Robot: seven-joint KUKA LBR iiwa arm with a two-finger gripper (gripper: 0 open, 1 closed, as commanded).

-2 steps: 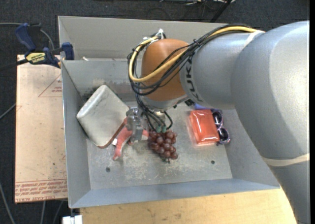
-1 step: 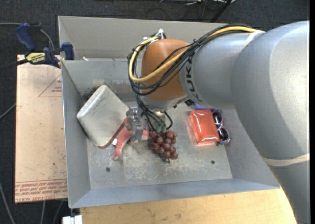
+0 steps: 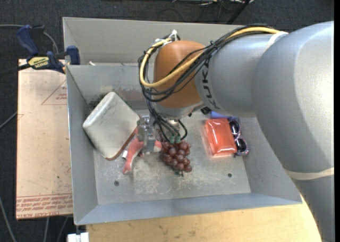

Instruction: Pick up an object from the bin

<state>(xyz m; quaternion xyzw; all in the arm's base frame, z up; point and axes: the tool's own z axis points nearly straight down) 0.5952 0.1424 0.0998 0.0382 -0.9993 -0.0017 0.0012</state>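
Gripper (image 3: 147, 141) low in the grey bin (image 3: 175, 188), just left of the bunch of dark red grapes (image 3: 177, 156). A pink elongated thing (image 3: 132, 159) lies at the gripper's tip, its long axis running down-left, away from the grapes. Whether the gripper is spread or closed cannot be told. Lettering on the arm (image 3: 265, 76) reads partly as "KU".
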